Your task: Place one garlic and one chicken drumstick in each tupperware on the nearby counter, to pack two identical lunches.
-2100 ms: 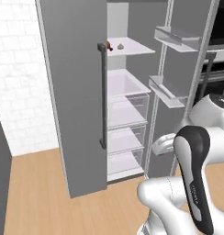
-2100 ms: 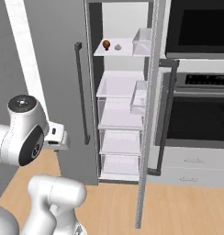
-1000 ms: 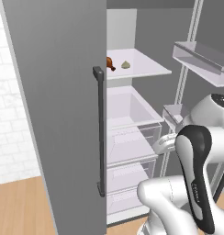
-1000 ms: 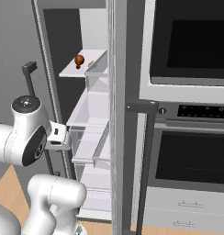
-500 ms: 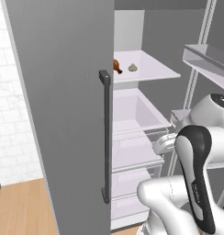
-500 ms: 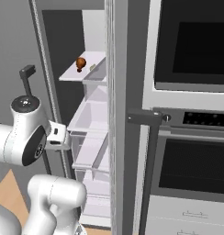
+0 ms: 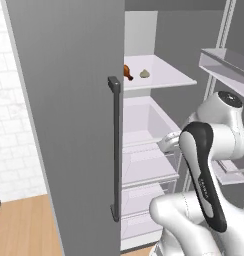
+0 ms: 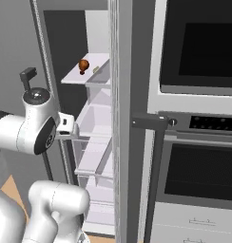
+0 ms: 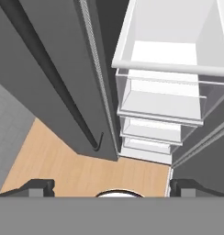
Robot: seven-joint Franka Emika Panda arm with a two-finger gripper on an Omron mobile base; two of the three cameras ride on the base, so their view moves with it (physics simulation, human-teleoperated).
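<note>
On the white top shelf (image 7: 164, 75) of the open fridge lie a brown chicken drumstick (image 7: 127, 72) and, just right of it, a pale garlic (image 7: 144, 74). From the other side the drumstick (image 8: 83, 64) and the garlic (image 8: 96, 69) sit on the same shelf. My gripper (image 9: 114, 188) is open and empty, its fingertips (image 9: 40, 187) far apart. It points down along the fridge front toward the clear drawers (image 9: 159, 96), well below the shelf. The tupperware and the counter are out of view.
The grey fridge door (image 7: 69, 100) with its long dark handle (image 7: 114, 150) is shut on the left. Door bins (image 7: 225, 61) hang on the right. A black wall oven (image 8: 203, 52) is beside the fridge. Wooden floor (image 9: 63, 165) lies below.
The base has driven closer to the fridge, so the whole picture has shifted and the fridge looks larger. The arm has moved and the gripper stays open.
</note>
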